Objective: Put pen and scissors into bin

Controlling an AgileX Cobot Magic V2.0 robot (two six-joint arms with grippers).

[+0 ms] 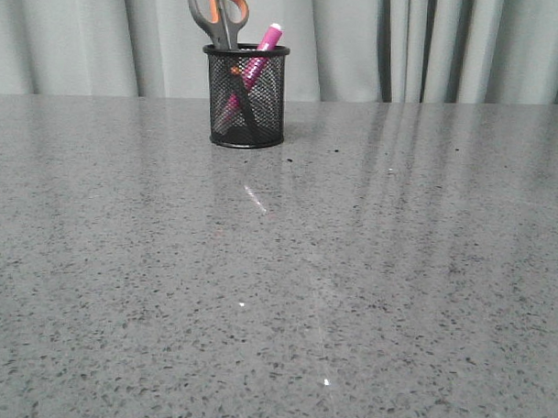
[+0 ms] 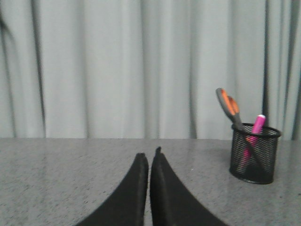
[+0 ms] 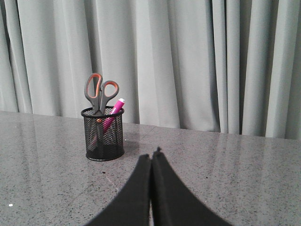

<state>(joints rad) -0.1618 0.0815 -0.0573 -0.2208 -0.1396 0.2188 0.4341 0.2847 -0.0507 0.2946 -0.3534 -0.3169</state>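
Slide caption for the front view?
Scissors and pen stand inside the bin on the grey table.

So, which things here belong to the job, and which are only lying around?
Belong to the job:
- pen, in the bin
- scissors, in the bin
- bin

Only there:
- table
- curtain

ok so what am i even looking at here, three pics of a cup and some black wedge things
It is one moment seen by three cameras on a two-armed robot. The front view looks forward over a grey speckled table. The other two sit on the wrists; the black wedges are the left gripper and right gripper, both shut and holding nothing. On the table stands a black mesh bin before a grey curtain. In it stand the scissors, handles up, and a pink pen.
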